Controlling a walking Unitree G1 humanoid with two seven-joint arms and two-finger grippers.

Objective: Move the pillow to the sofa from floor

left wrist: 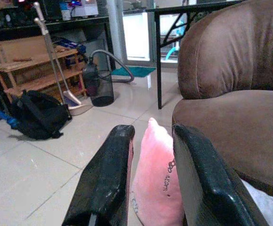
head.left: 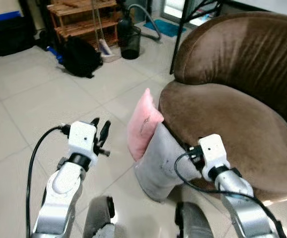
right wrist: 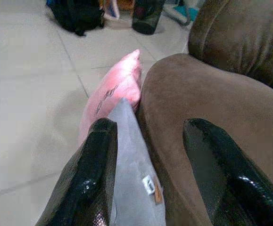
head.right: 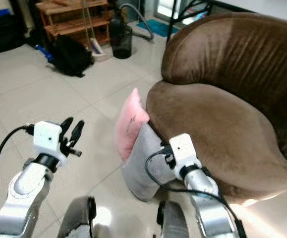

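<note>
A: What is shown in the left eye view about progress?

B: Nothing is lifted yet. The pink pillow [head.left: 143, 125] is standing on its edge on the tiled floor [head.left: 44, 99], leaned against the front of the brown sofa [head.left: 232, 119], and a grey pillow [head.left: 158, 161] is leaned just beside it, nearer to the robot. The left end effector [head.left: 100, 132] is held above the floor, apart from both pillows, with its fingers parted. The whole task is judged to be left: grasp, lift, placing on the seat.

A: And in the right eye view?

B: The same scene is given. The right end effector [head.right: 164, 148] is held low, near the grey pillow; its fingers are hidden behind the white wrist block here. A black bag [head.right: 70, 55] and a wooden rack [head.right: 71, 20] are seen far behind.

A: The left wrist view?

B: The pink pillow is framed between the two black fingers [left wrist: 103, 188], which are spread and empty. Its cover looks soft and fleecy, with a pointed corner on top and small dark printing.

A: The right wrist view?

B: The fingers [right wrist: 86, 183] are spread wide, nothing is pinched. The grey pillow is smooth woven cloth with a small label; the sofa is rounded and velvety.
</note>
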